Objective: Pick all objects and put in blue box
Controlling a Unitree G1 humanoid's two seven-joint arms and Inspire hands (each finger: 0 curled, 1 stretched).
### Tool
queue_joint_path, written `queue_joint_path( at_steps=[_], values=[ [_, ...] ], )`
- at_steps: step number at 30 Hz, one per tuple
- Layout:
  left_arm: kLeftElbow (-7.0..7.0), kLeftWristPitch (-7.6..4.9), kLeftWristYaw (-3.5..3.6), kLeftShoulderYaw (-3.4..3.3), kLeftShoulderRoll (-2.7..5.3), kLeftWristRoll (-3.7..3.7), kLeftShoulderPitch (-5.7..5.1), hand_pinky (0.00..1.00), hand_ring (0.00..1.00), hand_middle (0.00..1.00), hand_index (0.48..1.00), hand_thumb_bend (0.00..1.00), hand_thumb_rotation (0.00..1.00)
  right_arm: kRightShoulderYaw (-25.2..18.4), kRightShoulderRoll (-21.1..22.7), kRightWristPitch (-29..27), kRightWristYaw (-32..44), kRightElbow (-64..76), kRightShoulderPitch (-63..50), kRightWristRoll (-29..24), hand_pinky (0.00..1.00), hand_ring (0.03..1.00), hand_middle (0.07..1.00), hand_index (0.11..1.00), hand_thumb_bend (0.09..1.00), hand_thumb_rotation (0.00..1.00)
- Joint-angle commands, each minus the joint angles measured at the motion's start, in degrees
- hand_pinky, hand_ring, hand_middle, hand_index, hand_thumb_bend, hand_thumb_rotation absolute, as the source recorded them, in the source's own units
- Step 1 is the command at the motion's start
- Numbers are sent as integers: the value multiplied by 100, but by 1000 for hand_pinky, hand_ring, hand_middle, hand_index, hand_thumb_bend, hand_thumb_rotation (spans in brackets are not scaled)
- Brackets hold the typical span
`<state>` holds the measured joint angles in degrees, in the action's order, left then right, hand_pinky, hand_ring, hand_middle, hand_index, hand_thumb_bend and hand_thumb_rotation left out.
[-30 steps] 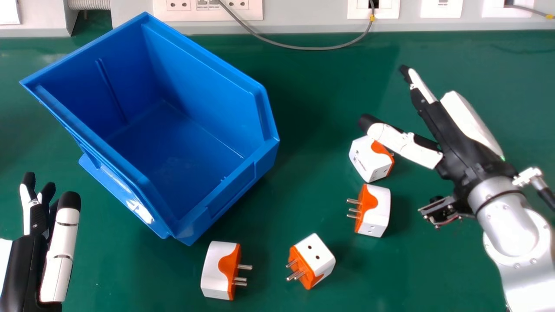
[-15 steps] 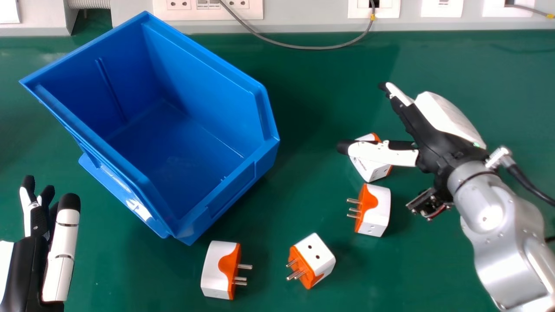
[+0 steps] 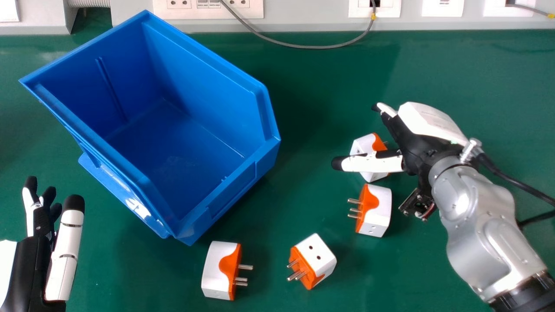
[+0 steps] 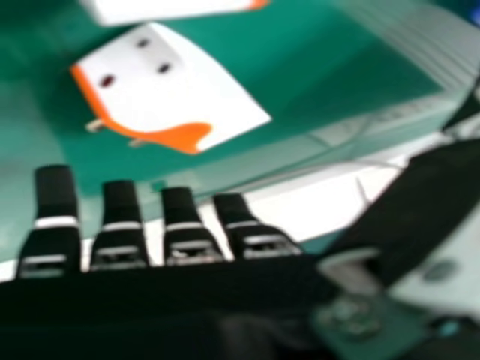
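Here's the right hand, reaching in from the right over the green counter, its fingers straight and released, holding nothing! Its thumb crosses in front of the farthest adapter; whether they touch, I can't tell. Just nearer lies the second adapter, pins aimed left toward the blue box. Nearer again, the third adapter sits tilted, pins to the left, and over by the box's near corner it's the fourth adapter, pins pointing right. All four white-and-orange pieces are on the counter, outside the box! From the right hand view, a white-and-orange adapter shows beyond the fingertips, a gap between. The left hand is at the left edge, fingers relaxed and released, and a grey cable loops along the back.
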<state>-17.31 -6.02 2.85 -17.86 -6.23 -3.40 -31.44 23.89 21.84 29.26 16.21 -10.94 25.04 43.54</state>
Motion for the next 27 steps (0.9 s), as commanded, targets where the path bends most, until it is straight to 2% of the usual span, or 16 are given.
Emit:
queue_joint_path(
  at_steps=[1,6,12,19,27],
  values=[
    [-30,-138,-5,-25,-85,-9,-9,922,984,1000,1000,455,1000,106,11,31,8,-109,338,215,764,888,922,930,660,687],
    [15,-202,-13,-32,-118,-34,-13,927,988,1000,1000,457,1000,409,-10,125,170,-591,681,442,761,882,915,915,681,668],
    [-76,-132,-12,-9,-124,-9,-44,931,990,1000,1000,464,1000,592,-136,329,407,-1132,1062,532,768,881,913,908,684,651],
    [-119,-128,0,-2,-137,11,-76,933,991,1000,1000,468,1000,844,-375,475,517,-2009,1574,575,782,884,915,909,680,639],
    [-104,-142,20,-11,-150,56,-78,940,995,1000,1000,477,1000,1053,-586,580,512,-2853,2069,538,799,887,922,909,663,619]
  ],
)
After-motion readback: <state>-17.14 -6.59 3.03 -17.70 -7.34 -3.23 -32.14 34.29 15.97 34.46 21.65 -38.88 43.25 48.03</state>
